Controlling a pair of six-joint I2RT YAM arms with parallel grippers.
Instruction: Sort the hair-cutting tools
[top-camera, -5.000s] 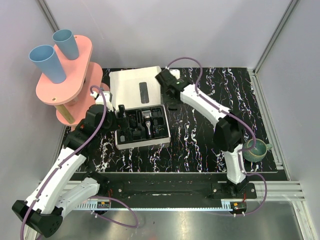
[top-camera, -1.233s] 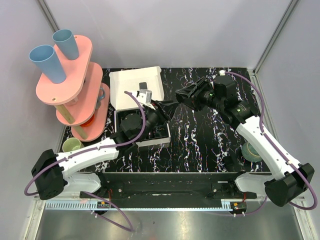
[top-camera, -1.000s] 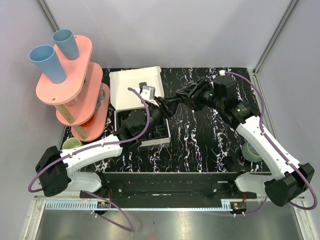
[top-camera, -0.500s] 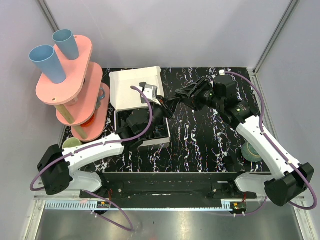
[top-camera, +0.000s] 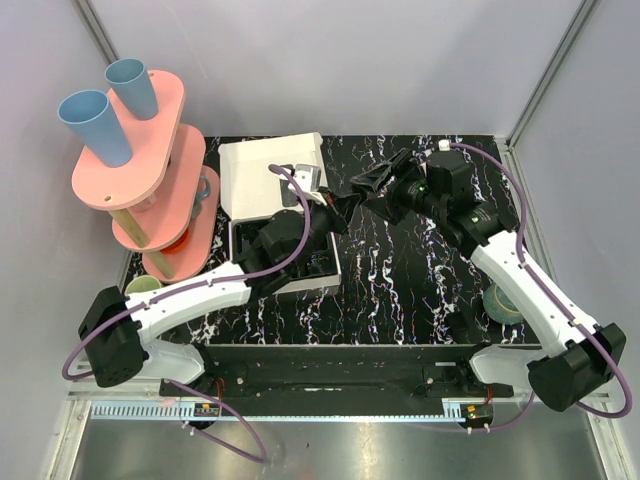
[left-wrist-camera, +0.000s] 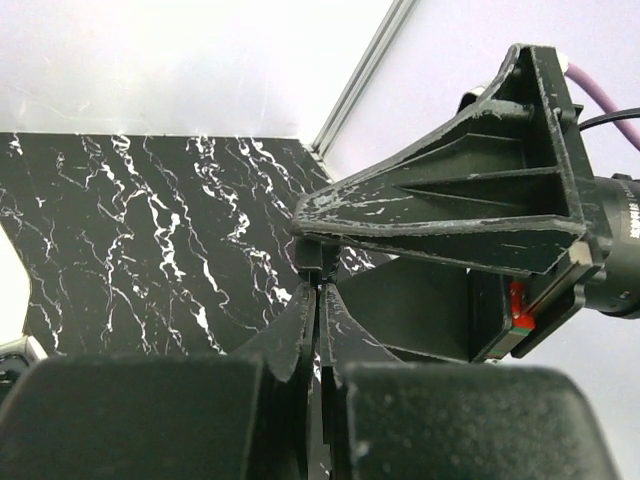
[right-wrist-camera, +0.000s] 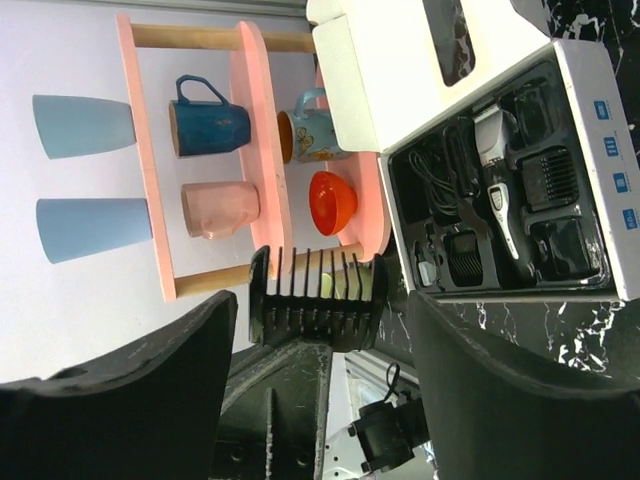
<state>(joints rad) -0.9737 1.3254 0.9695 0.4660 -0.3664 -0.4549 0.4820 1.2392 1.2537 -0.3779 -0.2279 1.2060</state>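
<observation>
A black comb attachment (right-wrist-camera: 315, 310) hangs in the air above the table, pinched at its base by my left gripper (left-wrist-camera: 320, 287), which is shut on it. My right gripper (right-wrist-camera: 322, 335) is open; its fingers (right-wrist-camera: 130, 400) stand wide on either side of the comb without touching it. From above, both grippers meet just right of the box: left gripper (top-camera: 347, 207), right gripper (top-camera: 378, 195). The slim clipper (right-wrist-camera: 497, 185) with its grey head and other comb attachments (right-wrist-camera: 550, 175) lie in the box's black tray (right-wrist-camera: 590, 275).
The white box (top-camera: 262, 172) with its lid open stands at the back left of the marbled table. A pink tiered shelf (top-camera: 150, 150) with blue cups and mugs is at far left. A dark teal bowl (top-camera: 505, 303) sits at the right edge.
My left gripper has closed on the comb attachment. My right gripper has opened wide and let go of it. Both arms have moved a lot.
</observation>
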